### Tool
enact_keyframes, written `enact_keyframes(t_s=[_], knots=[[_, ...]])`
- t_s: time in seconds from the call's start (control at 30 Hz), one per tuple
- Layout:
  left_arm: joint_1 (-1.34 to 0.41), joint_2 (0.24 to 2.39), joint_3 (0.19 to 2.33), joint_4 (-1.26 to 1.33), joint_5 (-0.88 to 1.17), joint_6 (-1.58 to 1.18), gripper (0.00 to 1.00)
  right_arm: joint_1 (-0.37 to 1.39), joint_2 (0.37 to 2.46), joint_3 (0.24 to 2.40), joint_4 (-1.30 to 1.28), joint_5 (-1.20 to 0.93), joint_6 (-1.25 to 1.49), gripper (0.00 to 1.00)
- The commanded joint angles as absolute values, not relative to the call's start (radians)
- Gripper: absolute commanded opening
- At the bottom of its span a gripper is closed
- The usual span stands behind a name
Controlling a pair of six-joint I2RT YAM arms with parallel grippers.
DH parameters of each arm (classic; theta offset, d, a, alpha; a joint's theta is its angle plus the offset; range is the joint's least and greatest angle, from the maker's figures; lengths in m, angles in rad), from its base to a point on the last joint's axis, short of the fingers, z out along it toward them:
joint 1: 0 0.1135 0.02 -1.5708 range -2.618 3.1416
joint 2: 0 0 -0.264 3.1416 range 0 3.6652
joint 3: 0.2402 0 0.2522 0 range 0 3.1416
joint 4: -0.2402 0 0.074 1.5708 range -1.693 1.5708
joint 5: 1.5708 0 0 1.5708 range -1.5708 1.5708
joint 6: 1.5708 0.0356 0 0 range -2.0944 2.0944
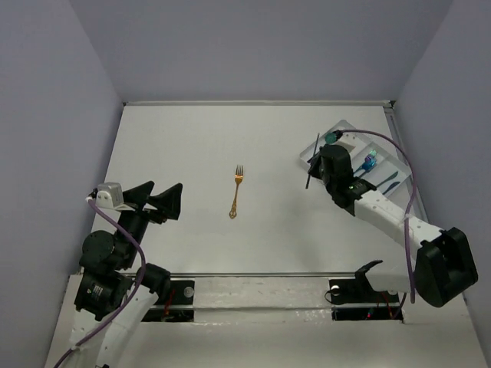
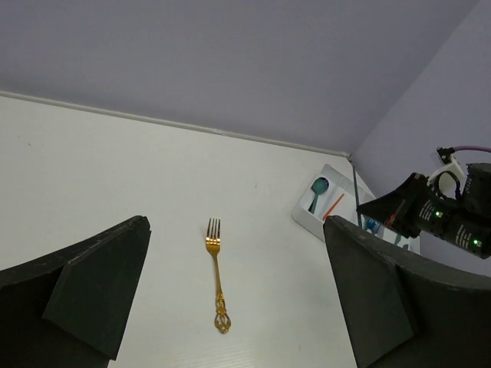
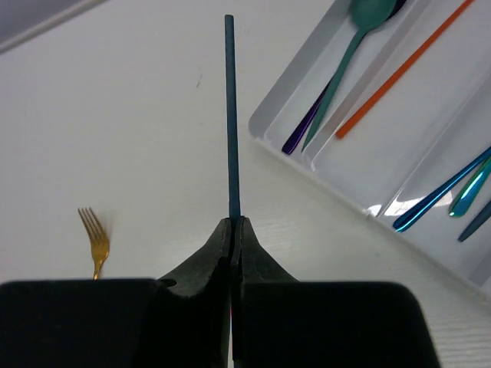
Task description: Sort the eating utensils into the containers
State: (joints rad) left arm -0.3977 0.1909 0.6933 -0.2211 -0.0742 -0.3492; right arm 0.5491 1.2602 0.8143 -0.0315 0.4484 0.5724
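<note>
A gold fork (image 1: 236, 192) lies alone mid-table, tines pointing away; it also shows in the left wrist view (image 2: 217, 276) and the right wrist view (image 3: 95, 241). My left gripper (image 1: 157, 201) is open and empty, well short of the fork, which lies between its fingers (image 2: 100, 284) in the wrist view. My right gripper (image 3: 232, 224) is shut on a thin dark blue utensil (image 3: 229, 115), seen edge-on, held just left of the white divided tray (image 3: 265, 123). In the tray lie a teal spoon (image 3: 360, 23), an orange-red utensil (image 3: 403, 69) and blue and teal handles (image 3: 441, 195).
The tray (image 1: 343, 126) sits at the far right, close to the right wall. Grey walls enclose the table on three sides. A metal rail (image 1: 268, 295) with the arm bases runs along the near edge.
</note>
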Motion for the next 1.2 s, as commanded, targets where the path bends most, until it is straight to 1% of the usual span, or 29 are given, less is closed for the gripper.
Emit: enact_keyframes(t_s=[0.0,0.03,0.13,0.27,0.5,0.63,0.93,1.0,1.07,1.1,1.13,1.17], knots=[[-0.402,0.166,0.680,-0.172,-0.060,-0.342,0.99,0.404,1.246,0.819,0.118,0.407,0.566,0.00],[-0.402,0.163,0.680,-0.172,-0.060,-0.342,0.99,0.346,1.259,0.822,0.129,0.407,0.565,0.00],[-0.402,0.158,0.680,-0.172,-0.064,-0.342,0.99,0.263,1.290,0.836,0.170,0.405,0.568,0.00],[-0.402,0.172,0.680,-0.173,-0.061,-0.341,0.99,0.114,1.388,0.860,0.222,0.361,0.606,0.00],[-0.402,0.199,0.680,-0.169,-0.048,-0.338,0.99,-0.044,1.524,0.879,0.287,0.243,0.716,0.00],[-0.402,0.207,0.681,-0.170,-0.049,-0.339,0.99,-0.054,1.597,0.920,0.307,0.209,0.721,0.00],[-0.402,0.215,0.681,-0.170,-0.045,-0.339,0.99,-0.054,1.686,0.939,0.359,0.147,0.776,0.00],[-0.402,0.213,0.681,-0.170,-0.046,-0.337,0.99,-0.054,1.703,0.937,0.371,0.138,0.794,0.03],[-0.402,0.213,0.681,-0.170,-0.048,-0.339,0.99,-0.054,1.709,0.939,0.374,0.137,0.802,0.10],[-0.402,0.212,0.681,-0.170,-0.048,-0.339,0.99,-0.054,1.712,0.940,0.376,0.132,0.804,0.14],[-0.402,0.213,0.681,-0.170,-0.046,-0.339,0.99,-0.054,1.712,0.943,0.376,0.129,0.799,0.22],[-0.402,0.212,0.681,-0.170,-0.048,-0.339,0.99,-0.054,1.710,0.946,0.365,0.127,0.798,0.26]])
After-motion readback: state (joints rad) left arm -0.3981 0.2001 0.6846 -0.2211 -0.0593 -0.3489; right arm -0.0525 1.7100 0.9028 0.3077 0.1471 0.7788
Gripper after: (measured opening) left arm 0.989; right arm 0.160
